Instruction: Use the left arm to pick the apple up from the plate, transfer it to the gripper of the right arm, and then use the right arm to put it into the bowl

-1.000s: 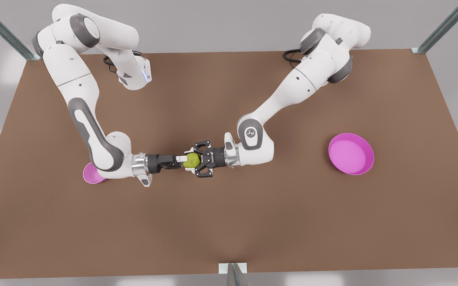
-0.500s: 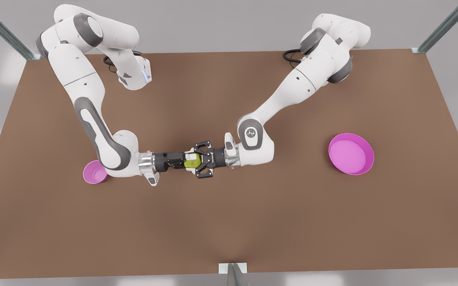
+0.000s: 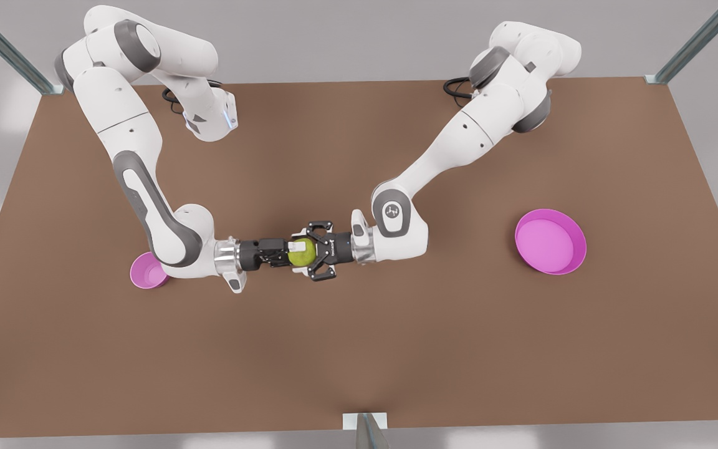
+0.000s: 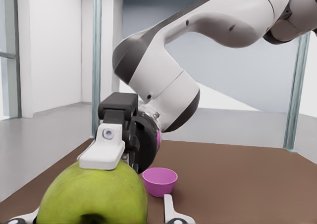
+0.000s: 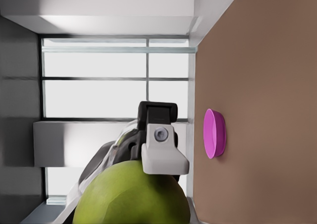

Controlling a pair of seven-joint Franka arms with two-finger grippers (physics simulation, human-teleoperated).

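The apple point(image 3: 301, 252) is clamped in mid-air above the desk point(image 3: 359, 349) by the right gripper point(image 3: 288, 252) alone; the bowl point(image 3: 148, 272) lies left, the plate point(image 3: 550, 242) right

The small round yellow-green apple point(image 3: 301, 252) hangs mid-table between my grippers, the small deep pink bowl point(image 3: 146, 272) at the front view's left, the wide shallow magenta plate point(image 3: 550, 241) right.

Counted two white arms: the left arm point(image 3: 459, 146) and the right arm point(image 3: 134, 181). Counted two black grippers, the left gripper point(image 3: 316, 251) and the right gripper point(image 3: 281, 252). Found one apple point(image 3: 301, 252), one plate point(image 3: 550, 241), one bowl point(image 3: 147, 273), one brown tabletop point(image 3: 359, 349).
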